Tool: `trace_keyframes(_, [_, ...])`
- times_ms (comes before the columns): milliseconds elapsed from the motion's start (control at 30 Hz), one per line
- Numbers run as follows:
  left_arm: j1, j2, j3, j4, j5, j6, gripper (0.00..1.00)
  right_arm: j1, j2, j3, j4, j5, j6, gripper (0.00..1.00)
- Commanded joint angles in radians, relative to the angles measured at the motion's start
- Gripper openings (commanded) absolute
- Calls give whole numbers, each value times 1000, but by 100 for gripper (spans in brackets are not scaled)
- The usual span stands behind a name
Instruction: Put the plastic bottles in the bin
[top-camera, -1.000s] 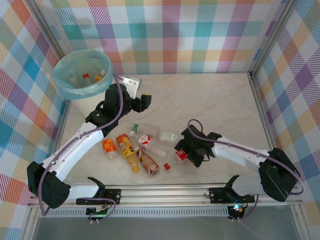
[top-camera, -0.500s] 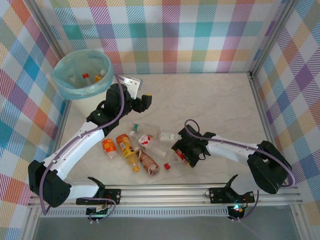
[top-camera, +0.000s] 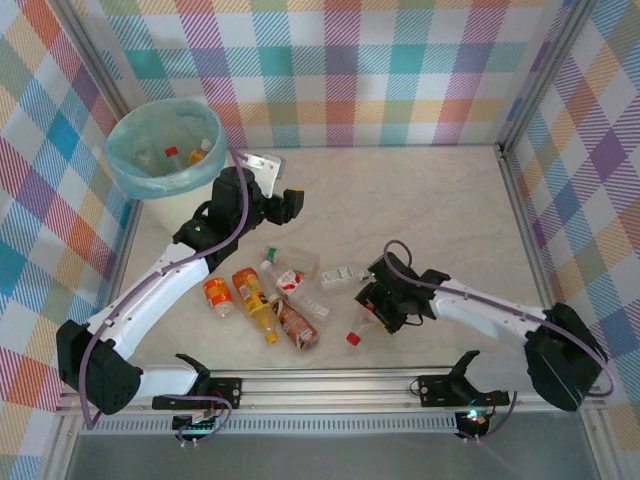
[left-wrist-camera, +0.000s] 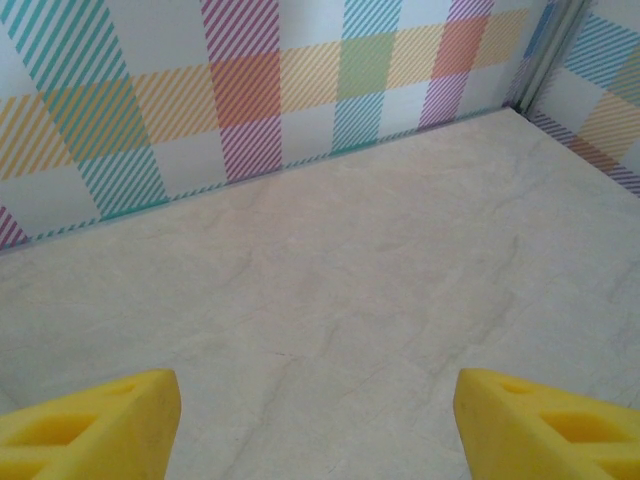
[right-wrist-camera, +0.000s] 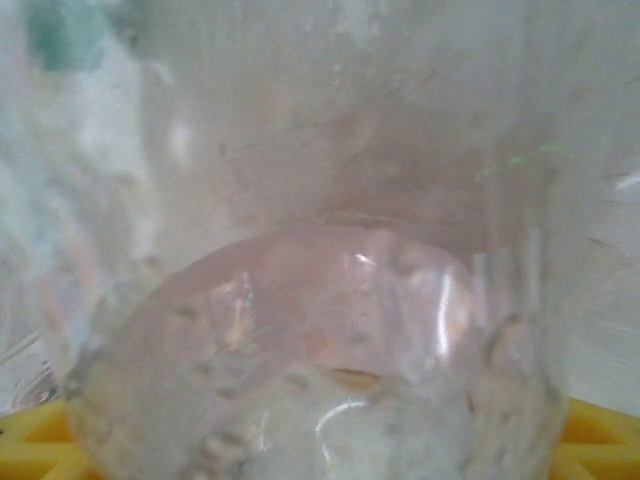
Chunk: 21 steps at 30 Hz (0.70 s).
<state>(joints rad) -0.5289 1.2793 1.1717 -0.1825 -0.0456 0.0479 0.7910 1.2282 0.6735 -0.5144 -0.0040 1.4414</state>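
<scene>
1. Grasping is the step in hand: the right gripper (top-camera: 374, 306) sits low over a clear bottle (right-wrist-camera: 320, 260), whose body lies between its yellow fingers (right-wrist-camera: 30, 445). I cannot tell whether the jaws already clamp it.
2. The left gripper (left-wrist-camera: 318, 425) hangs with jaws apart and empty above the table (left-wrist-camera: 330, 280), near the bin (top-camera: 122, 178).
3. Two binned bottles (top-camera: 172, 155) show inside; the loose bottles (top-camera: 262, 298) lie between the arms.
4. Next, I judge, the grip needs to be firm before a lift and a long carry to the far-left bin.
</scene>
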Motion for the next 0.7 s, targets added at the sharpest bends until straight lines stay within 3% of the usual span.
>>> trace_keyframes(0, [-5, 14, 58, -13, 21, -21, 73, -6, -78, 39, -131, 107, -103, 66])
trace_keyframes(167, [-4, 51, 148, -87, 75, -75, 73, -4, -189, 141, -174, 246, -353, 66])
trace_keyframes(333, [-5, 103, 249, -155, 275, -181, 73, -3, -228, 223, 4, 287, -721, 65])
trace_keyframes(533, [-6, 169, 361, -160, 549, -304, 74, -3, -227, 255, 285, 115, -1146, 67])
trace_keyframes(667, [-14, 172, 368, -104, 686, -345, 75, -3, -202, 260, 404, -9, -1276, 67])
